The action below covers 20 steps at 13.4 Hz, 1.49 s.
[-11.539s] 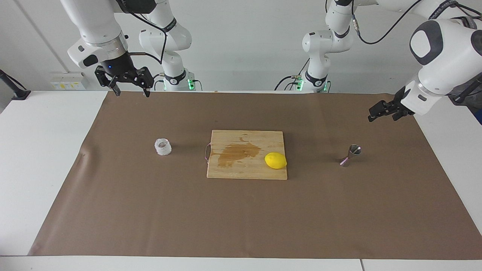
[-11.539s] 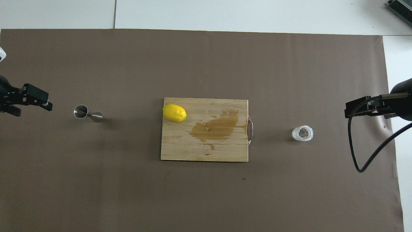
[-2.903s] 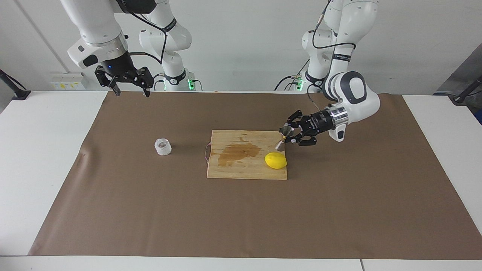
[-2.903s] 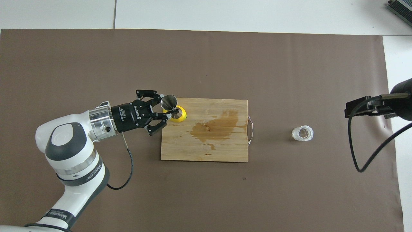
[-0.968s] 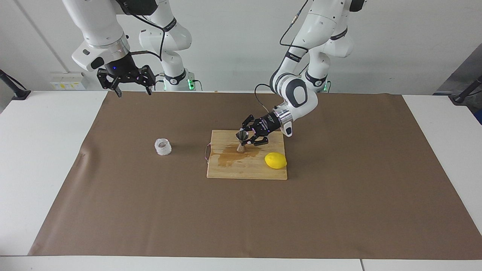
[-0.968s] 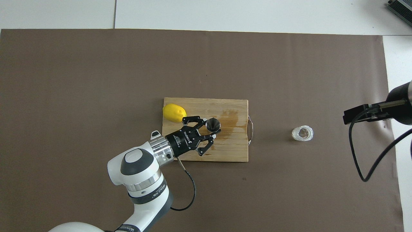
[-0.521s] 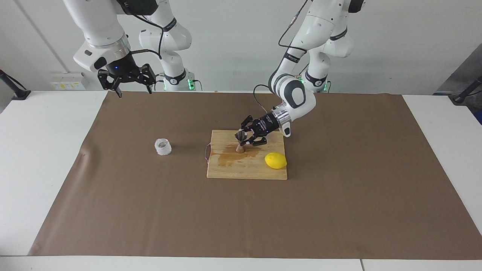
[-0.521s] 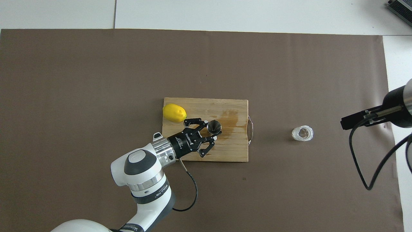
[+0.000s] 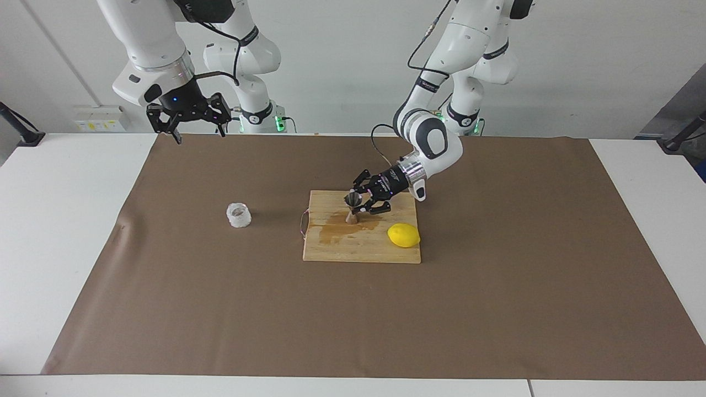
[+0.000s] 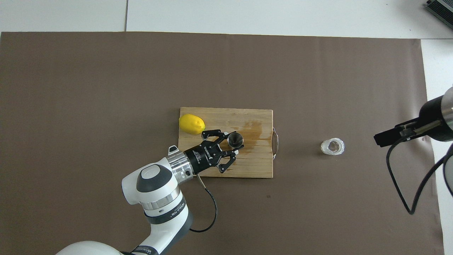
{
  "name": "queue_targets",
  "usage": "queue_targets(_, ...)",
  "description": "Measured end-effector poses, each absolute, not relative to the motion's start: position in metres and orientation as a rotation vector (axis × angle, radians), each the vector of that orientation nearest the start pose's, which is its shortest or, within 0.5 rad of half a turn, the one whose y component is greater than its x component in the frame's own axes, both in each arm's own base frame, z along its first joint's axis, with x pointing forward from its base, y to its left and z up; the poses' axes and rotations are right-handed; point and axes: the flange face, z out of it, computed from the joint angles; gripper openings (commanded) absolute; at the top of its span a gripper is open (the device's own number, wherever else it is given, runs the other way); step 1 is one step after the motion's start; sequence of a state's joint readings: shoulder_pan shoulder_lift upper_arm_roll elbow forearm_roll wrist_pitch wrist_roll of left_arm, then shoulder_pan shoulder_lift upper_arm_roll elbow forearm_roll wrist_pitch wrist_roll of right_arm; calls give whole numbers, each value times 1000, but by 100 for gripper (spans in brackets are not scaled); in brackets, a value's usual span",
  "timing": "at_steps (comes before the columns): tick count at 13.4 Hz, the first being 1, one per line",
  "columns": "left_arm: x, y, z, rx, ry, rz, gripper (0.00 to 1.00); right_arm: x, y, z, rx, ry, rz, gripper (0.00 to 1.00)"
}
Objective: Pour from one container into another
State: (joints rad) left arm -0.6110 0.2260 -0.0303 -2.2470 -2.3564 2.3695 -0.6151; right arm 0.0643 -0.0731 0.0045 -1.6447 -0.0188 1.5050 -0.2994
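Since a second ago the left gripper (image 9: 358, 203) has barely shifted, and its fingers now look slightly parted around the steel jigger (image 9: 352, 207), which stands upright on the wooden cutting board (image 9: 361, 248); whether they still touch it I cannot tell. A lemon (image 9: 404, 235) lies on the board beside this claw. Well apart, the right gripper (image 9: 198, 130) waits raised with fingers wide, the ribbed glass cup (image 9: 239, 215) on the brown mat (image 9: 220, 309) below it.

White wall (image 9: 342, 66), white table (image 9: 60, 220) under brown mat (image 9: 220, 309).
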Motion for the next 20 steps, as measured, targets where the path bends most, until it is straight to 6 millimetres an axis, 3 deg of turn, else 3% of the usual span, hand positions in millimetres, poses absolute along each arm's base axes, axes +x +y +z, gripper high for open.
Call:
queue_targets(8, 434, -327, 267, 952, 1720, -875, 100, 517, 27, 606, -2979, -905, 72, 100)
queue_targets(15, 437, -322, 275, 971, 1718, -843, 100, 500, 0, 560, -2711, -1460, -79, 100)
queue_targets(20, 439, -320, 276, 1084, 1702, -844, 100, 495, -12, 515, -2458, -1674, -174, 100)
